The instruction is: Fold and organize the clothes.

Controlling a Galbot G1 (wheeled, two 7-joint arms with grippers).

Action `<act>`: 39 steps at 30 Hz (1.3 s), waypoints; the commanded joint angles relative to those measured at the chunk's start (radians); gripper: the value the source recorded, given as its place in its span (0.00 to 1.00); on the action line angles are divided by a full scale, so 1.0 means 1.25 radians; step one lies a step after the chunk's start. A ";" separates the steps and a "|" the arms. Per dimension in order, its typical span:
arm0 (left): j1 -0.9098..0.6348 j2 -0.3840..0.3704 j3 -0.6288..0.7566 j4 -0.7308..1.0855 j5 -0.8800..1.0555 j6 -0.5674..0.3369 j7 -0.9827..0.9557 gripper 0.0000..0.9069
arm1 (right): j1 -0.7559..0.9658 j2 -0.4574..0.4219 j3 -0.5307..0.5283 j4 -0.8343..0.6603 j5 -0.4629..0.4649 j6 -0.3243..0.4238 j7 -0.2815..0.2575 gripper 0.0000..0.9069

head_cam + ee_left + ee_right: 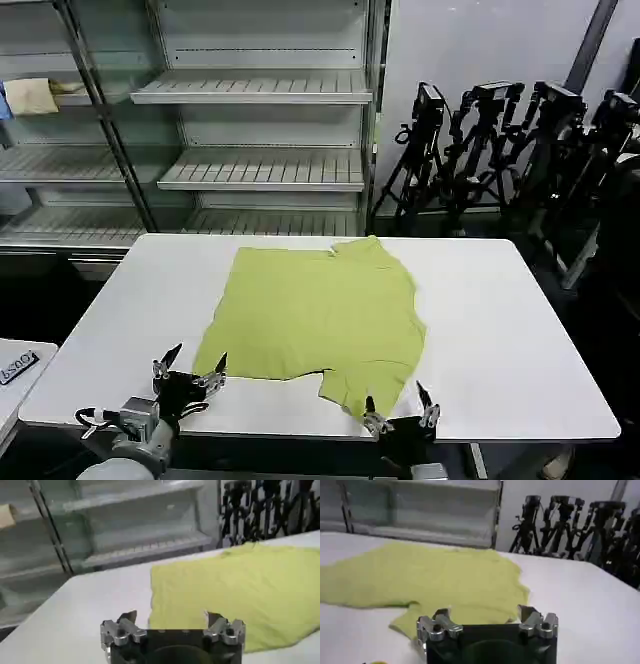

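**Both grippers poised at the near edge, shirt not yet touched**

The T-shirt (pixel 320 315) lies spread on the white table (pixel 510 330), roughly in the middle from side to side and reaching from close to the far edge down almost to the near edge. It is lime yellow-green, flat for the most part, but not squared up: the outline is skewed, a bunched bit of fabric sits at its far side where a sleeve seems to be, and a flap of cloth, probably a sleeve or a turned corner, juts toward the near edge on the robot's right. No print shows on the side facing up.

The left gripper (pixel 190 370) hovers at the near edge of the table, just beside the shirt's near-left corner. Its fingers are spread wide and hold nothing. The right gripper (pixel 400 408) sits at the near edge too, just at the jutting flap, its fingers likewise wide apart and empty; whether it touches the cloth I cannot tell.

This placement looks deliberate: one gripper at each near corner of the garment, opened ready to pinch the cloth, which would suit lifting the near side and carrying it over toward the far edge for a first fold. Folding appears not to have begun.

Behind the table stand bare metal shelves (pixel 260 90), and a row of tripods (pixel 500 150) stands off the far right corner.
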 commanded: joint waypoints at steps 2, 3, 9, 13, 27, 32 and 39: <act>-0.036 0.002 0.013 0.062 0.009 0.045 -0.016 1.00 | -0.014 0.006 -0.029 -0.029 -0.023 -0.007 0.014 1.00; -0.037 0.002 0.013 0.064 0.009 0.045 -0.016 1.00 | -0.014 0.006 -0.028 -0.032 -0.021 -0.008 0.015 1.00; -0.042 0.003 0.016 0.074 0.004 0.045 -0.017 1.00 | -0.004 0.015 -0.024 -0.053 0.030 -0.013 0.029 1.00; -0.042 0.001 0.019 0.080 0.002 0.030 -0.015 0.38 | -0.003 0.018 -0.028 -0.058 0.049 -0.013 0.033 1.00; -0.036 -0.012 0.028 0.080 -0.024 0.031 -0.021 0.02 | -0.014 0.007 -0.020 -0.043 0.060 -0.001 0.030 0.00; -0.033 -0.019 0.027 0.071 -0.050 0.035 -0.025 0.02 | -0.016 0.001 -0.016 -0.036 0.079 0.018 0.025 0.00; -0.015 -0.023 0.015 0.042 -0.097 -0.002 -0.021 0.02 | -0.028 -0.009 -0.003 -0.007 0.104 0.068 0.007 0.00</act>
